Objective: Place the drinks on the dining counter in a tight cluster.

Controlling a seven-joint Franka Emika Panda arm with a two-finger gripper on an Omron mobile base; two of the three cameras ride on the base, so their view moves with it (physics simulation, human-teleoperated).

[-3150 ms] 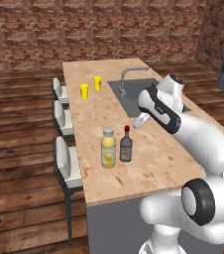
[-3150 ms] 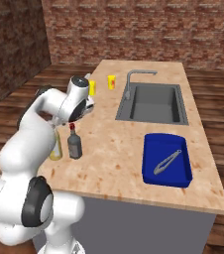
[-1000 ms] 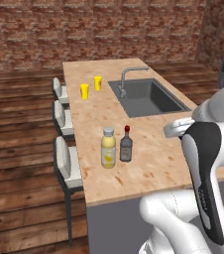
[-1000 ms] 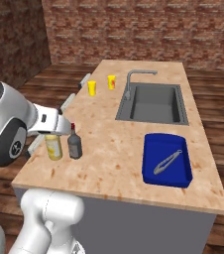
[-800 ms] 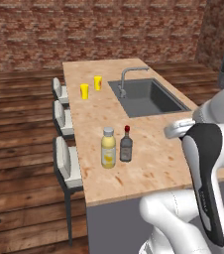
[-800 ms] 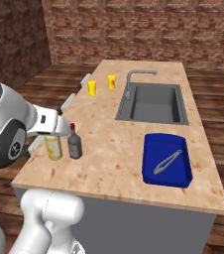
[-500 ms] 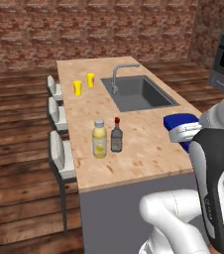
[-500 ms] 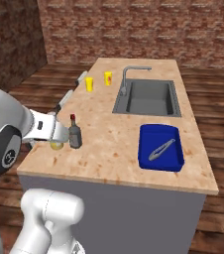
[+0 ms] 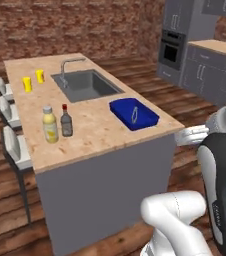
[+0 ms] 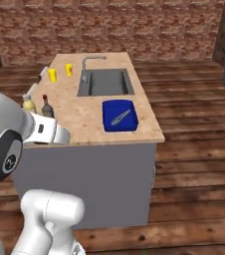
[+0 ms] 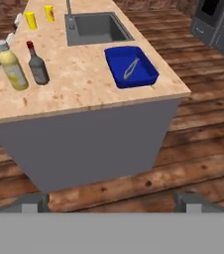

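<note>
The dining counter point(image 9: 100, 127), a light-wood-topped island on a grey base, is seen from its near short end in all three views. Two of the drinks are found standing upright near its left edge: the stout yellow bottle point(image 9: 49, 125) with a pale cap and the dark bottle point(image 9: 66, 121) with a red cap, set just beside each other with a narrow gap visible between them in the hand view. The same pair is recorded at the counter's left side in the right base view, the yellow bottle point(image 10: 29, 104) partly hidden behind the arm and the dark bottle point(image 10: 47, 107) next to it. Two small yellow cups point(image 9: 33, 80) are noted well apart from the bottles, on the left side beside the sink point(image 9: 87, 85), which carries a steel faucet point(image 9: 66, 67). A blue tray point(image 9: 134, 113) holding metal tongs point(image 11: 131, 67) lies on the right half of the top, nearer than the sink. Pale stools point(image 9: 13, 145) are lined along the left side. The gripper point(image 11: 111, 201) is held off the counter, low before its grey end wall, with its fingertips point(image 11: 32, 200) spread fully apart and nothing between them.
</note>
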